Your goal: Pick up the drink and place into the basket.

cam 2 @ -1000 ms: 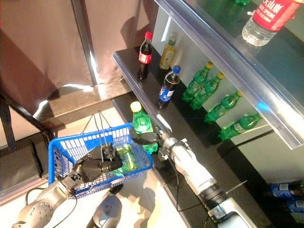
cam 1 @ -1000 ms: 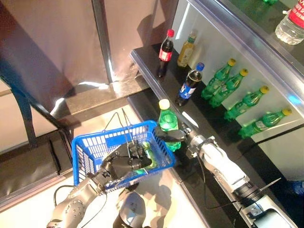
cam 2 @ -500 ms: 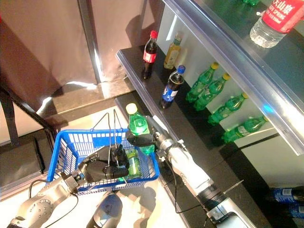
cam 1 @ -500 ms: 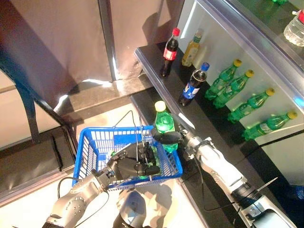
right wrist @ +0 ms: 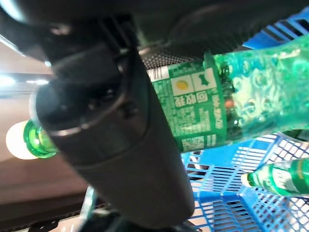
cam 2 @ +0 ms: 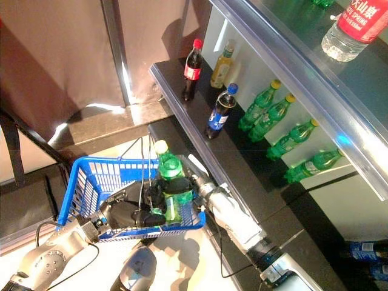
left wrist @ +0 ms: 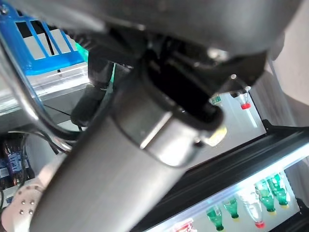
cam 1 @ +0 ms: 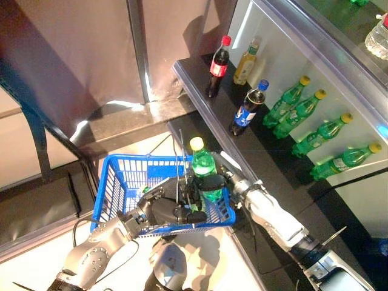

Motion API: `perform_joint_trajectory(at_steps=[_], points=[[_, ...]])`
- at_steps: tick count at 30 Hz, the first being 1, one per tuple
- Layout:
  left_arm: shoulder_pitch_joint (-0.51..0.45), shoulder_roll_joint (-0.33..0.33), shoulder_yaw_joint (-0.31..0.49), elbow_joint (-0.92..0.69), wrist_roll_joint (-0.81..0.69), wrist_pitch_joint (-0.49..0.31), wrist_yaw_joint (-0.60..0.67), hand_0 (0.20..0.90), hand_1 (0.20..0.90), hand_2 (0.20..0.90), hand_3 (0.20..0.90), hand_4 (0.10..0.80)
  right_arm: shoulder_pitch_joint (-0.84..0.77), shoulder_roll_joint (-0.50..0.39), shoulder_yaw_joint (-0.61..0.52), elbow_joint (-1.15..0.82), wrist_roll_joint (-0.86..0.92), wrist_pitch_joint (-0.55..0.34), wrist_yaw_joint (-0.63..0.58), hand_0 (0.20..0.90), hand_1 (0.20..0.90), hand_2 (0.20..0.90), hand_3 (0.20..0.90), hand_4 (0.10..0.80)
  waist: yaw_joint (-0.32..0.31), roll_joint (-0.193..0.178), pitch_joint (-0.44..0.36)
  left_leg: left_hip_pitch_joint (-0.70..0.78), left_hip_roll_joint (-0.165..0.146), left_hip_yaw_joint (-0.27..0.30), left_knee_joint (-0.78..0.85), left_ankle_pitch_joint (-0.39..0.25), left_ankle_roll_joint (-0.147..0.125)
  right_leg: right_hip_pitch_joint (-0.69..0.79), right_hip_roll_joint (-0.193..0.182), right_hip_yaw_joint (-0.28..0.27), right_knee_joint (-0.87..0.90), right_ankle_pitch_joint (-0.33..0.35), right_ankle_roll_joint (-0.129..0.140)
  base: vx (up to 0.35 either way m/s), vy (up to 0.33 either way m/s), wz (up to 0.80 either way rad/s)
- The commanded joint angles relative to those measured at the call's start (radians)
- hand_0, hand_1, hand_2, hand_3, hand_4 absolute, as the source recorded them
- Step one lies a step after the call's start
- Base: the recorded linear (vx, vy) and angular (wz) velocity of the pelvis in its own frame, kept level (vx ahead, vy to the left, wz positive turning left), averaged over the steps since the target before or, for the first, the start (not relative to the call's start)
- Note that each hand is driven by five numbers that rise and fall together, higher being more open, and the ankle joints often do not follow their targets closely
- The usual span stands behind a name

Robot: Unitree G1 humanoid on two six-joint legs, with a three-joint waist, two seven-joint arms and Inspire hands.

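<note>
The blue basket (cam 1: 130, 160) hangs raised in front, and my left hand (cam 1: 176, 209) is shut on its thin wire handles (cam 1: 180, 163). My right hand (cam 1: 225, 180) is shut on a green bottle with a yellow cap (cam 1: 203, 173). It holds the bottle upright over the basket's right side, with the lower part inside the rim. In the right wrist view my thumb (right wrist: 111, 121) wraps the green bottle (right wrist: 193, 111), and a second green bottle (right wrist: 280, 176) lies on the basket floor (right wrist: 227, 212).
A black shelf (cam 1: 273, 151) runs along the right. On it stand a red-capped cola bottle (cam 1: 217, 66), a yellow drink (cam 1: 247, 60), a blue-capped cola bottle (cam 1: 245, 109) and green bottles (cam 1: 291, 106). A water bottle (cam 1: 379, 36) stands on the upper shelf.
My right hand has carried the green bottle left, from beside the basket's right rim to over and into the basket. The basket has shifted slightly towards the shelf.
</note>
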Motion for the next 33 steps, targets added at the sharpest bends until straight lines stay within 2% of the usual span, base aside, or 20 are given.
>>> perform_joint_trajectory(at_steps=[1,13,24,33], points=[[-0.223,-0.133,-0.053,-0.395,-0.231,-0.237,-0.279,0.3,0.3,0.3,0.2,0.1,-0.043,0.035,0.054,-0.05,-0.017,-0.149,0.004,0.3,0.3,0.3,0.2,0.1,-0.009,0.031,-0.233,0.054,0.001,0.0,-0.058,-0.007,0.019,-0.067,0.023,0.007,0.128,0.01,-0.074,0.0,0.0,0.0],[-0.266,-0.136,-0.078,-0.416,-0.231,-0.248,-0.293,0.3,0.3,0.3,0.2,0.1,-0.046,0.063,0.091,-0.004,-0.043,-0.126,0.027,0.3,0.3,0.3,0.2,0.1,-0.008,0.025,-0.239,0.052,-0.003,-0.008,-0.058,-0.008,0.018,-0.067,0.023,0.004,0.126,0.011,-0.072,0.0,0.0,0.0],[-0.307,-0.133,-0.097,-0.438,-0.222,-0.235,-0.309,0.3,0.3,0.3,0.2,0.1,-0.106,0.059,0.165,-0.007,-0.201,-0.097,0.051,0.3,0.3,0.3,0.2,0.1,-0.001,0.017,-0.242,0.052,-0.002,-0.015,-0.057,-0.009,0.016,-0.06,0.023,0.002,0.126,0.008,-0.072,0.0,0.0,0.0],[-0.345,-0.131,-0.123,-0.444,-0.217,-0.229,-0.312,0.3,0.3,0.3,0.2,0.1,-0.162,0.074,0.226,-0.005,-0.249,-0.052,0.082,0.3,0.3,0.3,0.2,0.1,0.012,0.013,-0.243,0.049,-0.006,-0.033,-0.056,-0.008,0.016,-0.057,0.024,-0.004,0.128,0.004,-0.075,0.0,0.0,0.0]])
